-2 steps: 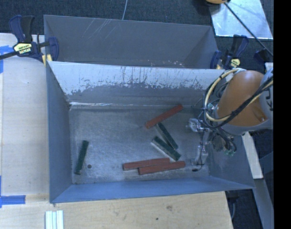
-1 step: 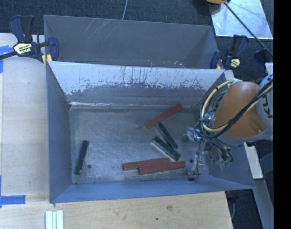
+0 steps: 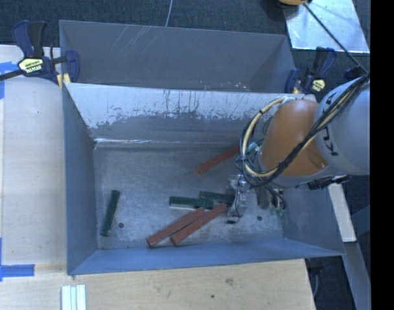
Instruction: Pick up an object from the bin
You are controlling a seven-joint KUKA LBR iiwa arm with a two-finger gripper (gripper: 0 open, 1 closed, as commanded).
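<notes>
Reddish-brown sticks [image 3: 187,226], two of them side by side, lie on the floor of the bin [image 3: 77,192] toward its near wall. Their upper right ends come up against the gripper [image 3: 234,210].

The gripper is down low at the right of the floor, under the arm's orange cover [image 3: 294,141]. Whether it is apart or together cannot be told, since its tip is dark and merges with what lies under it. Nothing can be seen clamped in it.

From the gripper the two sticks run off toward 8 o'clock, so their long axis goes from 2 to 8 o'clock and only their near tips are at hand. Just above them, dark green bars [image 3: 190,202] reach away toward 9 o'clock, touching or overlapping the sticks near the gripper. Which piece is on top there is unclear.

Further out, a third brown stick [image 3: 217,161] lies apart at about 11 o'clock. A lone green bar [image 3: 109,213] sits well away at 9 o'clock by the left wall.

A grasp here would probably take a stick by its end, not its middle, so it may tilt when lifted.
</notes>
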